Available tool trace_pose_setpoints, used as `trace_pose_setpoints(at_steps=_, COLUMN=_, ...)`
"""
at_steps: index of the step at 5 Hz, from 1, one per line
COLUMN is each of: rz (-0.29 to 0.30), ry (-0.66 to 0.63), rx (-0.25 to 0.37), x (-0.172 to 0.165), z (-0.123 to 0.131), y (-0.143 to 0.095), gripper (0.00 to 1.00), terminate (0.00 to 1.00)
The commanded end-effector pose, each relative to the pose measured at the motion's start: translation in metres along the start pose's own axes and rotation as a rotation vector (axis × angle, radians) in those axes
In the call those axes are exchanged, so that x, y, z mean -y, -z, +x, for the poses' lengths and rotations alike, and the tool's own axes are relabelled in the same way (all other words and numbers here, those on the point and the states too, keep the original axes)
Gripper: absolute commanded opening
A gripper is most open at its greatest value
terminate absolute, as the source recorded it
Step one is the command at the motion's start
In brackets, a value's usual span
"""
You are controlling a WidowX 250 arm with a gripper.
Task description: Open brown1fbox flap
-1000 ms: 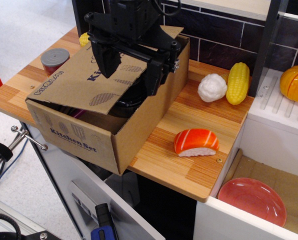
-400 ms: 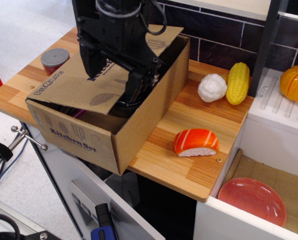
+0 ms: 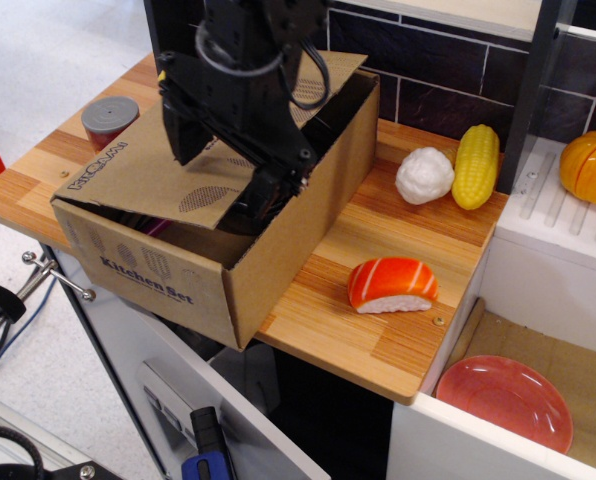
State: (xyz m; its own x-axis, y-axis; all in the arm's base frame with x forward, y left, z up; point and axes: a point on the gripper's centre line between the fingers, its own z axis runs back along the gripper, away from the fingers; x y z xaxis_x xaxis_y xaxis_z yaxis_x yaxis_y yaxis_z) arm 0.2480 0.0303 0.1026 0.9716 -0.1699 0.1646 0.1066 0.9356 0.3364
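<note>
The brown1fbox (image 3: pixel 168 285) stands on the wooden counter at the left, with "Kitchen Set" lettering on its front side. Its wide flap (image 3: pixel 128 175) lies slanted down over the opening, with the lettered, hatched-oval face up. The flap's far end stands raised at the back. My black gripper (image 3: pixel 225 165) hangs over the box, open. One finger (image 3: pixel 183 140) is above the flap's top face. The other finger (image 3: pixel 268 190) reaches down past the flap's free edge into the opening. Dark items inside the box are mostly hidden.
A grey can (image 3: pixel 109 118) stands left of the box. A salmon sushi piece (image 3: pixel 392 285), a white cauliflower (image 3: pixel 424 175) and a corn cob (image 3: pixel 476 165) lie on the counter (image 3: pixel 368 345) to the right. An orange pumpkin (image 3: pixel 590 165) and a red plate (image 3: pixel 508 400) are further right.
My gripper has moved left and slightly lower over the flap, its right finger now at the flap's free edge. The flap and box have not visibly moved.
</note>
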Motion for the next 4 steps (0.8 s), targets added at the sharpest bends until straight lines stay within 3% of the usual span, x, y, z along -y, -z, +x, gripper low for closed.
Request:
trace_pose_setpoints(at_steps=1, rz=0.118, ry=0.061, rx=0.038, x=-0.005, z=0.005, y=-0.010, gripper=1.00, terminate=0.00)
trace_pose_setpoints(at_steps=4, rz=0.232, ry=0.124, rx=0.046, x=-0.028, z=0.004, y=-0.033, gripper=1.00, terminate=0.00)
